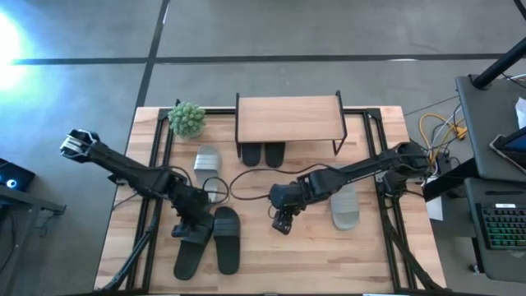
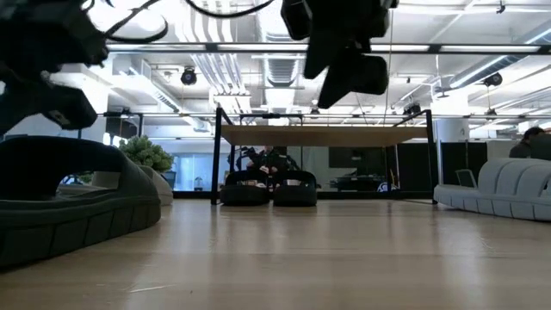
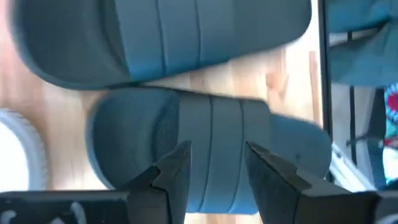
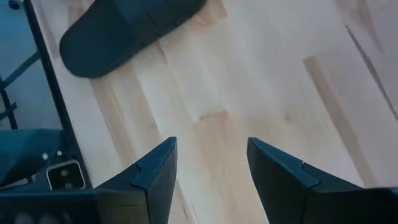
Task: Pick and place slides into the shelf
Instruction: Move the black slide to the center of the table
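Observation:
The shelf (image 1: pixel 288 117) stands at the table's far middle, with two black slides (image 1: pixel 263 154) resting on the table under its board (image 2: pixel 320 135). Two more black slides lie at the near left, one (image 1: pixel 191 251) beside the other (image 1: pixel 227 239). A grey slide (image 1: pixel 207 159) lies left of the shelf and another (image 1: pixel 345 206) lies to the right. My left gripper (image 1: pixel 187 226) is open just above the left black slide, its fingers either side of the strap (image 3: pixel 214 134). My right gripper (image 1: pixel 282 224) hangs open over bare table (image 4: pixel 211 165).
A potted green plant (image 1: pixel 187 119) stands at the shelf's left end. A dark cable (image 1: pixel 246 177) loops across the table's middle. Bare wood lies between the two arms and along the near edge (image 1: pixel 329 263). A desk with a keyboard (image 1: pixel 501 226) stands off the table's right.

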Robot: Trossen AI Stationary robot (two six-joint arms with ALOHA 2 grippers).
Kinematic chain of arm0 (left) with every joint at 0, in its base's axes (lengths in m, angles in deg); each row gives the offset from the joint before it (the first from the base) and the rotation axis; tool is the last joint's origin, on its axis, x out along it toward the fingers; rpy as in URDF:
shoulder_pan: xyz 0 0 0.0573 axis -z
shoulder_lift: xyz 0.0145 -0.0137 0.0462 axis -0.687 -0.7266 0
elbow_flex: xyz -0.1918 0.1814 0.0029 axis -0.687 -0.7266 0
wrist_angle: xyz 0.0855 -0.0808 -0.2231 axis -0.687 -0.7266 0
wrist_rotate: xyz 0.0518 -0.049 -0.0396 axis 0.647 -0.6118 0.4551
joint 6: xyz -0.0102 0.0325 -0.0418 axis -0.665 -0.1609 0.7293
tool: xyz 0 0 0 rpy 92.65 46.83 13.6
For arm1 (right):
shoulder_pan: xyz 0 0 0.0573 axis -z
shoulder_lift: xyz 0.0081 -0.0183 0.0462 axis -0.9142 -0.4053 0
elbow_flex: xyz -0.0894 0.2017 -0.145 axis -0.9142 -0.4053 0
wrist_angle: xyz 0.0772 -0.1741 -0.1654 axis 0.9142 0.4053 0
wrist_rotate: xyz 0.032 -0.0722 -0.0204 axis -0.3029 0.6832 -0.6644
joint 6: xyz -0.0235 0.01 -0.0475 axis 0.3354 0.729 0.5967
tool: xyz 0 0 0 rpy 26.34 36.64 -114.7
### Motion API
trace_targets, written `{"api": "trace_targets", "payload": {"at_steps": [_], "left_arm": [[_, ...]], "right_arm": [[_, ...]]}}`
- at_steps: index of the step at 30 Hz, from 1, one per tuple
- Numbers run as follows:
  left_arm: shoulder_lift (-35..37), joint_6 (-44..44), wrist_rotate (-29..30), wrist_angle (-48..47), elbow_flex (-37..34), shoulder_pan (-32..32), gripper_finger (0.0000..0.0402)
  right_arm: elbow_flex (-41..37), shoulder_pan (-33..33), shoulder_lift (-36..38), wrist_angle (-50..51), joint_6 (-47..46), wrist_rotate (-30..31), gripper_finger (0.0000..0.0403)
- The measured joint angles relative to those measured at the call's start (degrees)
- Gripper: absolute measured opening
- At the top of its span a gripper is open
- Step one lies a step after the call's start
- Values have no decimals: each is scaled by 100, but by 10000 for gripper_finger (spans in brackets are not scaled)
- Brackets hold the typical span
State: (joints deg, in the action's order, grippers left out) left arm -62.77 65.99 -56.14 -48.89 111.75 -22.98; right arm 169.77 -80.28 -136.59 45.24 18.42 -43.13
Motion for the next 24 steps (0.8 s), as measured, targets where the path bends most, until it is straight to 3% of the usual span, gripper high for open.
{"api": "trace_targets", "payload": {"at_steps": [6, 17, 24], "left_arm": [[-361, -357, -1097, 246, -46, -337, 134], [-749, -1258, -1179, 243, -46, -1009, 134], [-1185, -1784, -1875, 215, -72, -1181, 134]], "right_arm": [[-204, -141, 101, -20, -196, 23, 187], [-404, -431, 167, -14, -540, 145, 187], [-438, -444, 167, -10, -553, 164, 187]]}}
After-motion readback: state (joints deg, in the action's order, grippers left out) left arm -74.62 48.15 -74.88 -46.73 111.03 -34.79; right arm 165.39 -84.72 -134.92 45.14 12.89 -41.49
